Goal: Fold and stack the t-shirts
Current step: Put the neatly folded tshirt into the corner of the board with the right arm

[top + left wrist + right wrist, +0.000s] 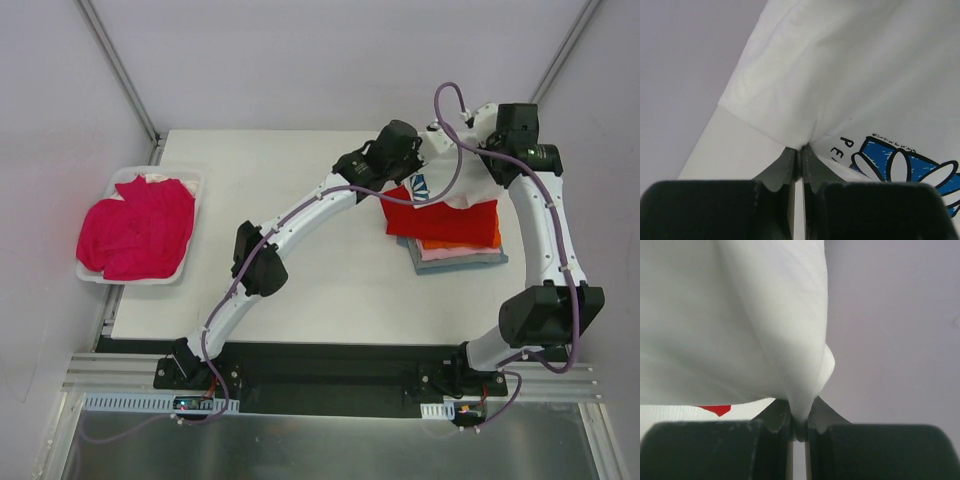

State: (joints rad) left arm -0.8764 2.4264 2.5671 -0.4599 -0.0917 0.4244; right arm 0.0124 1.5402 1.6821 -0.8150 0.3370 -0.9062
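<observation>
A white t-shirt with a blue daisy print (452, 172) hangs between my two grippers over the stack at the right. My left gripper (418, 150) is shut on the shirt's left edge; in the left wrist view (801, 147) the cloth (850, 75) is pinched between the jaws. My right gripper (487, 145) is shut on the right edge; the right wrist view (800, 412) shows the white cloth (740, 315) clamped. Below lies a stack of folded shirts: red (445, 220) on top, then orange (494, 238), pink (450, 254) and light-blue (465, 264). A magenta shirt (138, 226) lies crumpled at the left.
The magenta shirt sits in a white tray (195, 182) at the table's left edge. The white table (330, 290) spans the middle. Grey walls close the back and sides.
</observation>
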